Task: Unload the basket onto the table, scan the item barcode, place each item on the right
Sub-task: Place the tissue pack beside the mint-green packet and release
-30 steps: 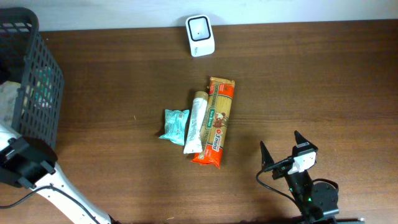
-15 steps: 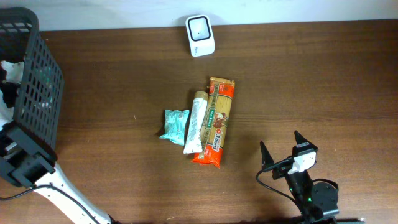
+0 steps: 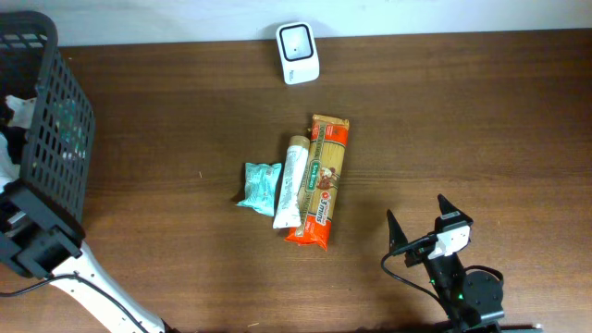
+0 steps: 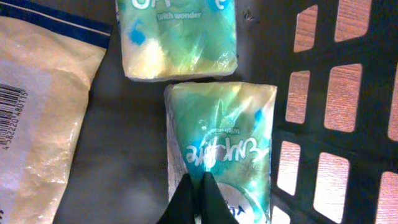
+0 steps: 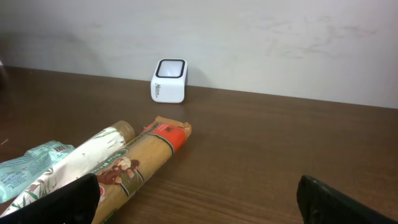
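Only the left wrist view looks inside the black basket (image 4: 267, 43). Two teal packs lie there, the upper tissue pack (image 4: 180, 37) just above the lower tissue pack (image 4: 224, 149), with a pale bag (image 4: 43, 124) bearing a printed barcode (image 4: 12, 118) at their left. The left tool (image 4: 199, 180) has its fingers pressed together, tips over the lower pack's near end; whether they nip the wrapper cannot be told.

Overhead gives the rest. The white barcode scanner (image 3: 298, 53) sits at the bench's (image 3: 481, 120) far edge. Mid-bench, a loose tissue pack (image 3: 260, 187), a white tube (image 3: 291, 182) and an orange spaghetti pack (image 3: 321, 180) lie side by side. The right tool (image 3: 416, 208), near the front right, stands spread wide and holds nothing.

Against a second ago, the left arm (image 3: 42, 250) by the basket has shifted a little; the mid-bench items, scanner and right tool lie unchanged.

The bench is dark brown wood, and the right wrist view shows a pale wall (image 5: 261, 37) behind it.
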`<state>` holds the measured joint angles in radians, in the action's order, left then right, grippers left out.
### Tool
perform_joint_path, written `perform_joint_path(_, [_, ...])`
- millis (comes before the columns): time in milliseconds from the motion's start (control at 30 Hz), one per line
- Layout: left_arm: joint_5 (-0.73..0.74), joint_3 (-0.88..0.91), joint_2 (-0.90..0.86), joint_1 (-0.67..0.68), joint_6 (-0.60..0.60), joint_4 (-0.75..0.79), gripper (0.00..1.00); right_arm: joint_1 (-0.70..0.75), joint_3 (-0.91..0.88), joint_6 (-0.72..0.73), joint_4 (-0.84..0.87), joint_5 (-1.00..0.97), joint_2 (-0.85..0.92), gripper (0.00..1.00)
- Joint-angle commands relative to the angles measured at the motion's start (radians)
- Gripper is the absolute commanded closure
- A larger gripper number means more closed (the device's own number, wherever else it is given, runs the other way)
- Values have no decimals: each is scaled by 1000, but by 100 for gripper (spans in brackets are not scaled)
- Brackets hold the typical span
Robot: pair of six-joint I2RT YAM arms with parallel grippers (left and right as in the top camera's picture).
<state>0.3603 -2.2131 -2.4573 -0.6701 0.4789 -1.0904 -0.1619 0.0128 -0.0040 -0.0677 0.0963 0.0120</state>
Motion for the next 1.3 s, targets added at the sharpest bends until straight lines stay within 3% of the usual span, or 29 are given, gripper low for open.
perform_joint_path(0, [-34, -13, -20, -7, -64, -6, 100, 5, -7, 1, -2, 5, -6, 1])
perform_joint_path(133, [-141, -127, 164, -20, -363, -11, 100, 5, -7, 1, -2, 5, -6, 1])
perform_joint_path(233, [-140, -147, 388, -17, -497, -16, 100, 5, -7, 1, -2, 5, -6, 1])
perform_joint_path(433, [-56, -147, 765, 100, -513, -136, 100, 5, -7, 1, -2, 5, -6, 1])
perform_joint_path(533, [-34, -140, 800, 298, -486, -361, 100, 5, -7, 1, -2, 5, -6, 1])
perform_joint_path(600, [-34, -43, 785, 473, -431, -423, 100, 5, -7, 1, -2, 5, -6, 1])
perform_joint_path(667, [-35, 109, 785, 604, -429, -381, 100, 5, -7, 1, -2, 5, -6, 1])
perform_joint_path(800, [-34, 624, 785, 837, -498, -36, 100, 5, -7, 1, -2, 5, -6, 1])
perform_joint_path(900, [-35, 900, 785, 897, -540, 195, 100, 5, -7, 1, -2, 5, -6, 1])
perform_joint_path(1033, [-45, 1088, 784, 905, -581, 404, 100, 5, -7, 1, -2, 5, -6, 1])
perform_joint_path(1067, [-42, 1107, 784, 905, -581, 423, 97, 5, -7, 1, -2, 5, -6, 1])
perform_joint_path(1100, [-40, 1110, 784, 905, -581, 426, 84, 5, -7, 1, -2, 5, -6, 1])
perform_joint_path(1133, [-3, 1107, 785, 906, -584, 428, 59, 5, -7, 1, -2, 5, -6, 1])
perform_joint_path(1200, [21, 1057, 789, 906, -583, 375, 48, 5, -7, 1, -2, 5, -6, 1])
perform_joint_path(1267, [18, 963, 798, 906, -578, 290, 44, 5, -7, 1, -2, 5, -6, 1])
